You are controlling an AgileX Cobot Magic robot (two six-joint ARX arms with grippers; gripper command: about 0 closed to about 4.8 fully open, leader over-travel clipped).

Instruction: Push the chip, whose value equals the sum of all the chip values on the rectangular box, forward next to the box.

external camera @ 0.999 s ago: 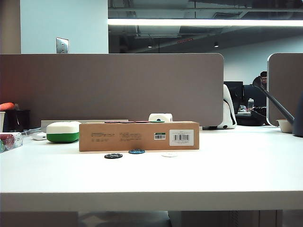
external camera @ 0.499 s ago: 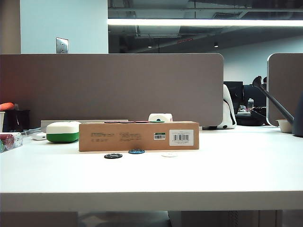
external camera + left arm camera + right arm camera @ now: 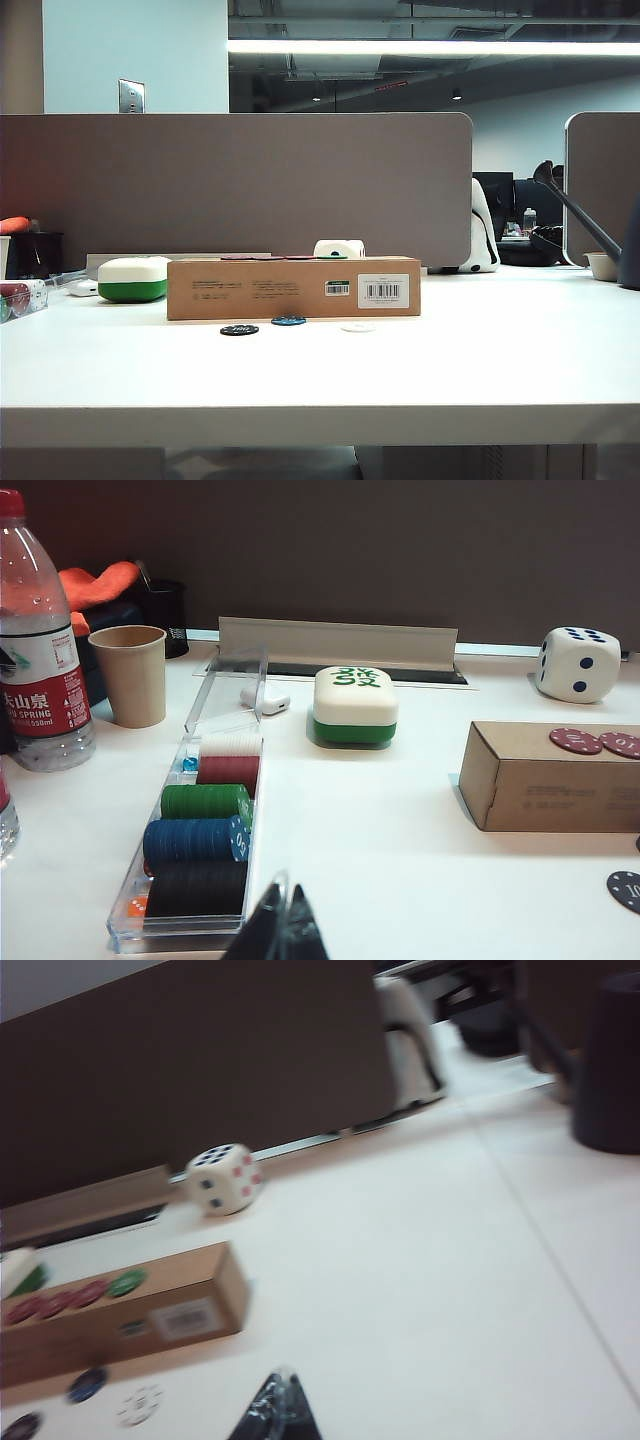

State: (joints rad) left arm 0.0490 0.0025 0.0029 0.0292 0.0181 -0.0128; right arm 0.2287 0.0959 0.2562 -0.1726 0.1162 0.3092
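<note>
Approach stage: the blue chip (image 3: pixel 288 320) sits on the surface just before the cardboard box (image 3: pixel 293 288), between black chip (image 3: pixel 239 329) and white chip (image 3: pixel 357 326). Left claw (image 3: pixel 279 927) and right claw (image 3: pixel 277 1409) both look pinched narrow, well apart from it. Next, I'd say: right claw descends behind the chip.

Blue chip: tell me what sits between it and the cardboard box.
Nothing visible: bare table separates the blue chip from the cardboard box. The black chip and white chip flank it. Left gripper and right gripper hover apart.

Big white die (image 3: pixel 578 664), green-and-white case (image 3: pixel 355 705), tray of stacked chips (image 3: pixel 200 842), paper cup (image 3: pixel 128 675), water bottle (image 3: pixel 36 645).
</note>
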